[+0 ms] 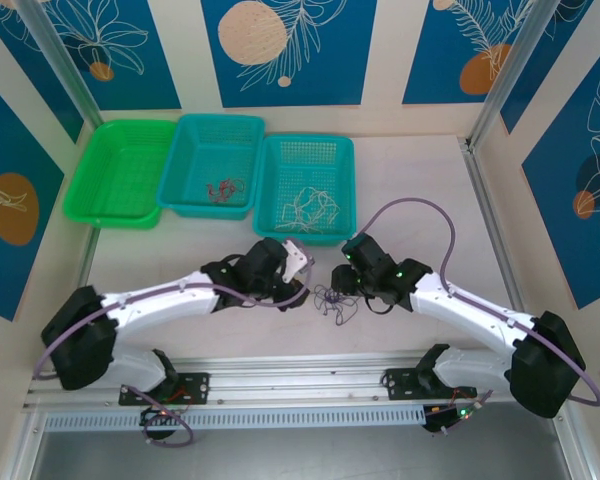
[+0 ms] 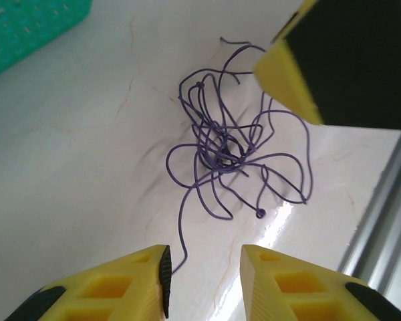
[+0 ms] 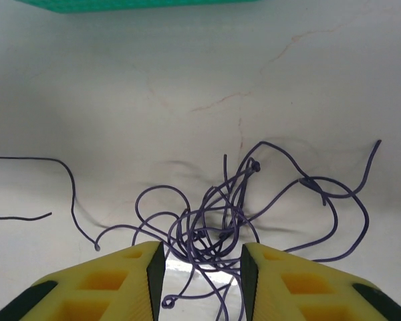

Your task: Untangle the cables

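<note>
Top external view puts the purple cable snarl (image 1: pixel 332 300) on the bare table (image 1: pixel 155 252), near the middle, squeezed between the two gripper heads and well short of the baskets along the far edge. Red cables (image 1: pixel 223 188) are seen in the middle basket (image 1: pixel 212 120) and white cables (image 1: pixel 310 208) in the right basket (image 1: pixel 305 140), so purple looks like the pile being worked on.

On its own wrist view the left gripper (image 2: pixel 204 281) is held partly apart with nothing pinched; one loose tail runs just beside a finger. The right gripper (image 3: pixel 202 277) is partly apart too, with several strands lying below the gap but not clamped.

What could go wrong, as a guess: if the right jaws get lowered into the snarl and shut, a whole bunch of loops would be grabbed at once and the knot just pulled tighter. The heads are also very close, so a bump is possible; a right finger (image 2: pixel 291 70) looms over the snarl in the left wrist view.

View differences: from above the knot is just a small scribble, while from the left wrist its tight core and single loops can be told apart. A long dark strand (image 3: pixel 27 158) trailing off sideways is picked up from the right wrist; whether it belongs to the snarl can't be told.
</note>
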Robot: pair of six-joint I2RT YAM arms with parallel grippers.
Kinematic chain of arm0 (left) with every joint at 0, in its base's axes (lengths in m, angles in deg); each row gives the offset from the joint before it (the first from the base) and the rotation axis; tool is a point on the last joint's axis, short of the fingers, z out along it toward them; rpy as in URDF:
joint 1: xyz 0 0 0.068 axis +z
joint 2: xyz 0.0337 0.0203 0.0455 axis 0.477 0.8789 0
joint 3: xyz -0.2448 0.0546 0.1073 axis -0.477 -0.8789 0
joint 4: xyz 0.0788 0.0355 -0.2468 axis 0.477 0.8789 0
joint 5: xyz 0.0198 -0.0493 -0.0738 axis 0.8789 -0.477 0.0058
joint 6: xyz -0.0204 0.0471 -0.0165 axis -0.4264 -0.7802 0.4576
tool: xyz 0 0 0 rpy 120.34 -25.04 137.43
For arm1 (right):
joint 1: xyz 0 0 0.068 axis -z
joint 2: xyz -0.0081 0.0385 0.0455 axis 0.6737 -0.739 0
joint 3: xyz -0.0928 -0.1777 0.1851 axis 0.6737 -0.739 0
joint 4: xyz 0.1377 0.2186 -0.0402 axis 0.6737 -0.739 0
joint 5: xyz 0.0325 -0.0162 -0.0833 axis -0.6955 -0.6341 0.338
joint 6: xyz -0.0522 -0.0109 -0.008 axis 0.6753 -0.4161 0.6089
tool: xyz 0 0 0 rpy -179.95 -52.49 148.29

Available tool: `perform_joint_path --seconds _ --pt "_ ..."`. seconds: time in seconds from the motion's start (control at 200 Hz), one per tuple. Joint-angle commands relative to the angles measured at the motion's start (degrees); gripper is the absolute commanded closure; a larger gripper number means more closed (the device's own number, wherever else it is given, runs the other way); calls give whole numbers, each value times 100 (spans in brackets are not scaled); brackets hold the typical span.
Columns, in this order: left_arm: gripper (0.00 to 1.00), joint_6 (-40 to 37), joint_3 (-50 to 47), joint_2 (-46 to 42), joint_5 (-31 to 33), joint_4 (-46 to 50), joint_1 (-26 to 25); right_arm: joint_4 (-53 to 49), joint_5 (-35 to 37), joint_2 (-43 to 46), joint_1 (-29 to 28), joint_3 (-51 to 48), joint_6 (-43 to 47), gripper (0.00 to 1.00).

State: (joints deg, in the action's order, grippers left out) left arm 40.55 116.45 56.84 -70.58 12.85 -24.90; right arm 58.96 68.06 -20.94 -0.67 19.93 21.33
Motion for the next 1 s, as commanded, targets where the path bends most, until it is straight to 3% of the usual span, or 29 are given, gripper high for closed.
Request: perform_joint_path --seconds 0.0,0.34,0.485,0.555,0.655,0.83,0.885,0.995 --pt "67 -63 386 565 -317 100 -14 -102 -207 155 40 -96 -114 63" --pt "67 170 438 1477 -83 -138 42 -31 -692 47 35 -47 -63 61" --pt "68 336 248 1636 -328 -531 152 82 -811 -164 7 34 -82 60" --pt "76 354 208 1646 -356 -617 195 131 -859 -325 -39 84 -118 59" --pt "100 356 129 1568 -506 -761 204 323 -918 -659 -144 128 -248 56" --pt "100 225 -195 987 -976 -1097 207 120 -432 -1730 -440 567 -499 53" --pt "100 186 -286 774 -999 -1084 206 40 -184 -2064 -520 713 -571 56" --pt "100 202 -461 278 -584 -828 234 -383 511 -2498 -499 849 -972 77"
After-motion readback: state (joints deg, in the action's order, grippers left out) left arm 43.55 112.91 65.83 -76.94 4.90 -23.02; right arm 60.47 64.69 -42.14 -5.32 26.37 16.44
